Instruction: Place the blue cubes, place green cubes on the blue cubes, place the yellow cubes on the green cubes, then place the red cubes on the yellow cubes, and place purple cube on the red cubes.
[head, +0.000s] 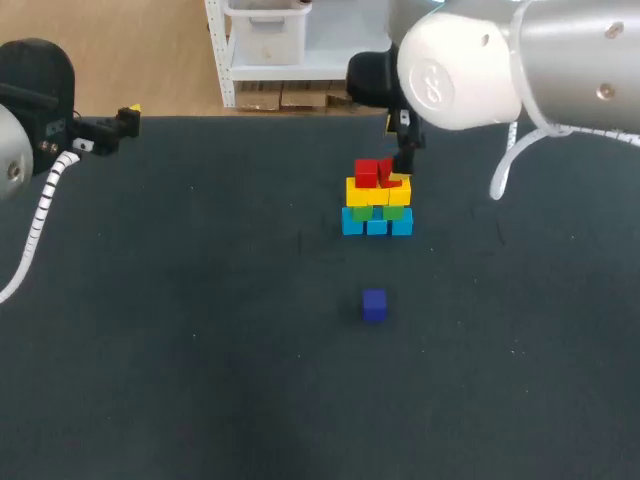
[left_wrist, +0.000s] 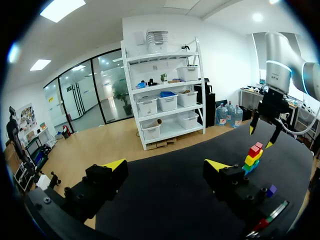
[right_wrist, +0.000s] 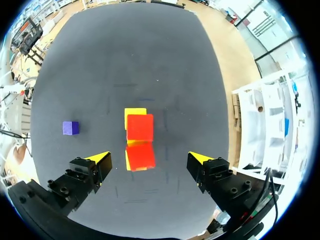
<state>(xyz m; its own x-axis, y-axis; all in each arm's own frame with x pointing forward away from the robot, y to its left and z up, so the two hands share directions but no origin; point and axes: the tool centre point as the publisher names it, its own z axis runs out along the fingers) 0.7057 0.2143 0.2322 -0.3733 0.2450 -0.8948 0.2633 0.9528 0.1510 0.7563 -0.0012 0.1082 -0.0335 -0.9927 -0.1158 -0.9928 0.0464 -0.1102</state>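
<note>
Lighting: bright, even, from overhead. Ceiling panels (left_wrist: 60, 9) in the left wrist view are blown out to plain white. Tabletop (head: 200, 350) is matte, with no glare on it in any view. It reads near-black in the head and left wrist views, mid-grey in the right wrist view. Shadows soft and short: a faint dark patch hugs the purple cube (head: 374, 304), little shows under the stack of cubes (head: 377, 200). Right arm (head: 470, 60) shell, close to the head camera, carries a broad pale sheen and looks soft-edged. Red cubes (right_wrist: 140, 127) evenly lit on top. Both wrist views bend straight lines toward their rims; the tabletop edges curve there.
</note>
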